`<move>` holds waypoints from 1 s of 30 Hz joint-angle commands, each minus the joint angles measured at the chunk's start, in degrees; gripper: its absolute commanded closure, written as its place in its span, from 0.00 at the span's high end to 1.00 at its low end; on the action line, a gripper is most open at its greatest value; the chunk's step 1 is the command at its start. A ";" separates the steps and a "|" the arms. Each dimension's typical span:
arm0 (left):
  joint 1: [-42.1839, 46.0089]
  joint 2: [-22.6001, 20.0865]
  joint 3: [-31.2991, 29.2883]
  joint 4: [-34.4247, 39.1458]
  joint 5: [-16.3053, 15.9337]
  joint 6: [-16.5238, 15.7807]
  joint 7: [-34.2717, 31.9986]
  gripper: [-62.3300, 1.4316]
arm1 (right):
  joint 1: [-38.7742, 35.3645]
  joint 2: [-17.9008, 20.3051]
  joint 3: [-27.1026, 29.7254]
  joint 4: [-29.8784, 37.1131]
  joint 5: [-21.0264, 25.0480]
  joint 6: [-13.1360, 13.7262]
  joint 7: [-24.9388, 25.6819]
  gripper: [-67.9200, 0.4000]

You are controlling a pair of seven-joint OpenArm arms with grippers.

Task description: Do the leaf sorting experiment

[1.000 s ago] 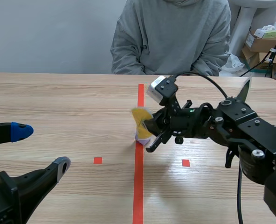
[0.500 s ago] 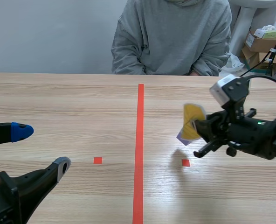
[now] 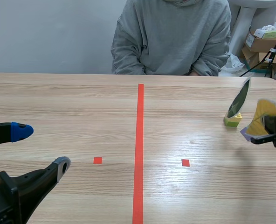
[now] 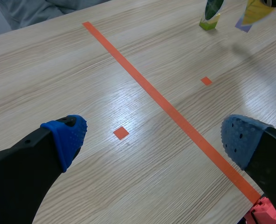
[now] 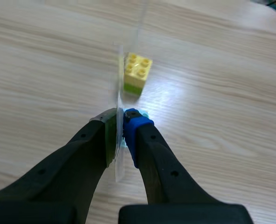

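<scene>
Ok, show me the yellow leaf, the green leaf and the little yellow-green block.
yellow leaf (image 3: 261, 115): scene view, the middle of its yellow blade.
green leaf (image 3: 239, 99): scene view, the middle of the upright blade.
yellow-green block (image 5: 137, 65): right wrist view, its studded yellow top.

Lab, tape-marked table (image 3: 82, 102), boxes (image 3: 263, 43) in bkgd, bare wall (image 3: 49, 32)

A yellow-green block (image 3: 232, 120) (green leaf (image 3: 239, 99) upright in it) is set on the wooden table (image 3: 82, 102), far right.
</scene>
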 commanded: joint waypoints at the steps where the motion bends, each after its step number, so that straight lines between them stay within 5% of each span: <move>1: 0.00 0.44 -0.35 1.11 -0.37 -0.15 -0.81 0.99 | 3.67 1.05 -0.96 -2.93 0.59 0.15 1.05 0.02; 9: 0.00 0.44 -0.35 1.11 -0.37 -0.15 -0.76 0.99 | 12.07 1.16 -1.70 -14.86 0.11 0.20 1.75 0.02; 17: 0.00 0.44 -0.35 1.11 -0.37 -0.15 -0.79 0.99 | 13.20 1.14 -1.70 -17.27 -0.11 0.28 2.10 0.03; 30: 0.00 0.44 -0.35 1.11 -0.37 -0.15 -0.76 0.99 | 13.22 1.14 -1.70 -17.27 -1.38 0.68 0.81 0.39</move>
